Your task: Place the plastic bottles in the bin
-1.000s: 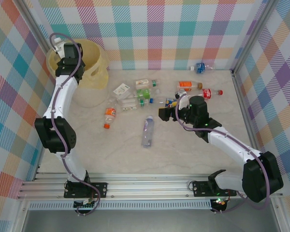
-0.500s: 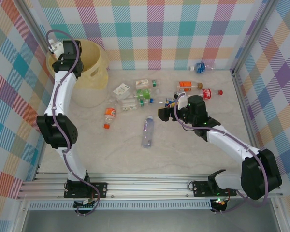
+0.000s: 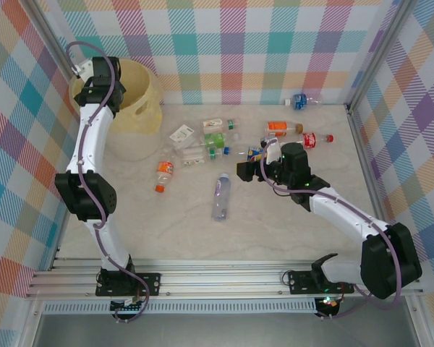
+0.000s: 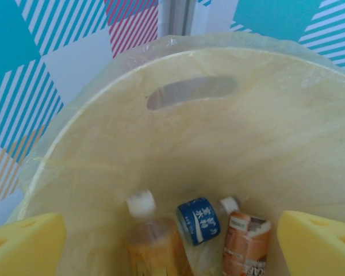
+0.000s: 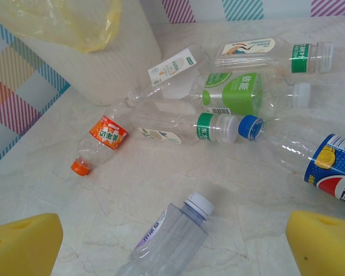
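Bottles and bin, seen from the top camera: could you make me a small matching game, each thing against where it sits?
Things:
1. bin
2. orange-capped bottle
3. purple-labelled bottle
4. red-capped bottle

Places:
A. right half of the table
B. far left corner
C. mid-table, nearest the front edge
D. left half, nearer the front than the bin

Pairs: 1-B, 2-D, 3-C, 4-A
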Robot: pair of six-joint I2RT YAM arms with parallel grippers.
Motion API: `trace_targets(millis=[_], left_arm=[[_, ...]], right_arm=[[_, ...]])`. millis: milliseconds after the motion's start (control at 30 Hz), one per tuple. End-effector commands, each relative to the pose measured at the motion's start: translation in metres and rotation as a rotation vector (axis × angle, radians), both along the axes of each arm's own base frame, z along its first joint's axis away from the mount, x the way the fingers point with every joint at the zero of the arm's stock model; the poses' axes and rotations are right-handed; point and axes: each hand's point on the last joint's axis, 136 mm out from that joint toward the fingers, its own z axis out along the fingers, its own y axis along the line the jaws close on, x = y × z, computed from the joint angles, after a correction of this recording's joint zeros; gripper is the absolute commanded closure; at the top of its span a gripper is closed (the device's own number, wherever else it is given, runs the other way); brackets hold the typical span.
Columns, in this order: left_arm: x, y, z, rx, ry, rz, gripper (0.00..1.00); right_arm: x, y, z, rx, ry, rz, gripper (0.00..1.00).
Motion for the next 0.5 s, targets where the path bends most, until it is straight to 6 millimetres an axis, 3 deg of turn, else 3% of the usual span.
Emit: trace_targets(millis=[0,233,467], left_arm=[[-0.011,0.0,0.024,-0.024,-0.035,-0.029,0.04],[-0.007,-0.019,0.037,-0.077,-0.076,-0.144,0.01],[-0.003,-0.055,0.047,-0.182,-0.138,-0.325,0.0]], right_arm=[[0.001,0.007,0.014,0.009,-0.027,0.024,0.0],[0.005,0.008,0.013,0.017,-0.01,0.015,0.0],[0.018,-0.005,0.006,0.026,0.034,-0.114,0.0]])
